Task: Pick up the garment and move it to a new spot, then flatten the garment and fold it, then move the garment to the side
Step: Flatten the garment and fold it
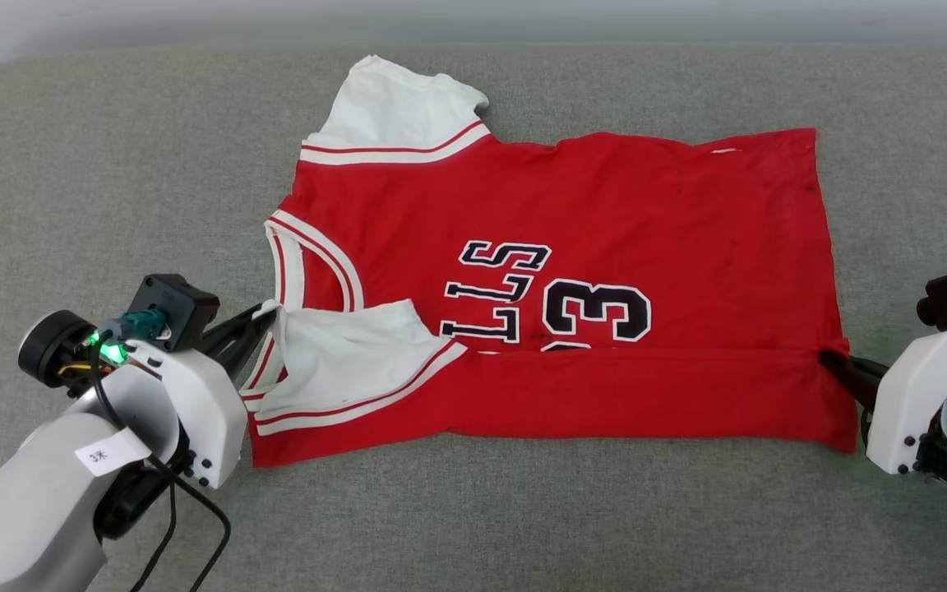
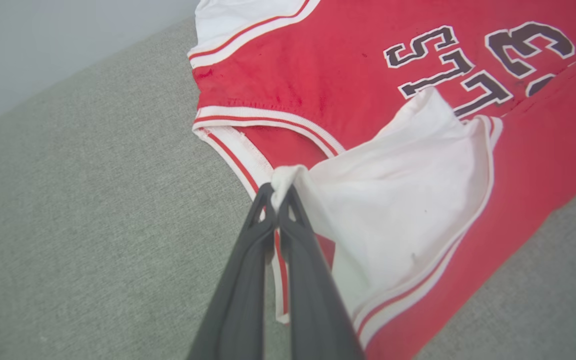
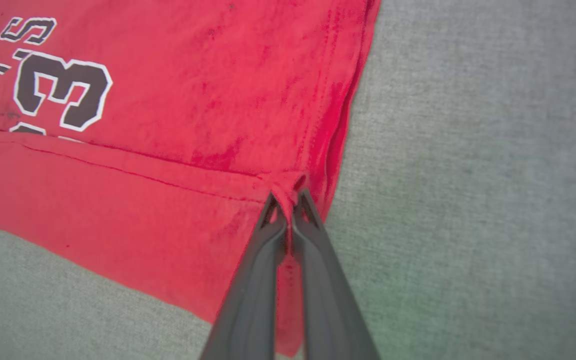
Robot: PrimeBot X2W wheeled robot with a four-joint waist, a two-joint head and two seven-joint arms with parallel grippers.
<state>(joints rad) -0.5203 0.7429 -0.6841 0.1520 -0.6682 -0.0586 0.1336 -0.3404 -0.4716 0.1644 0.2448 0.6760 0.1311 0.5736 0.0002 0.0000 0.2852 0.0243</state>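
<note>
The left fingers (image 2: 260, 235) are closed on a pinch of white cloth at the tip of the near sleeve (image 2: 408, 190), right beside the striped collar (image 2: 263, 122). From the head camera these fingers (image 1: 235, 333) reach in from the robot's left, with the pale forearm (image 1: 71, 460) low over the grey fabric surface (image 1: 95, 181) and a black cable (image 1: 186, 510) hanging under it. The right fingers (image 3: 308, 240) are also closed, gripping a small bunch of red cloth at the hem end of a folded strip. In the head view they (image 1: 847, 370) come in from the robot's right and meet the shirt at its hem.

The shirt (image 1: 605, 205) lies flat across the middle of the grey surface, with its collar (image 1: 309, 263) toward the surface's left edge and its hem toward the right edge. Its near long side is turned up over the chest as a red strip (image 1: 605, 395) running from sleeve to hem. The edge of that strip covers the lower part of the navy lettering (image 1: 494, 288) and sits just under the number 3 (image 1: 597, 308). The near sleeve (image 1: 342, 362) lies folded on top, white with red stripes along its seam. The far sleeve (image 1: 395, 103) spreads out toward the surface's far edge. The hem side looks fairly straight, and the cloth is mostly smooth with slight puckers at both gripped points.
</note>
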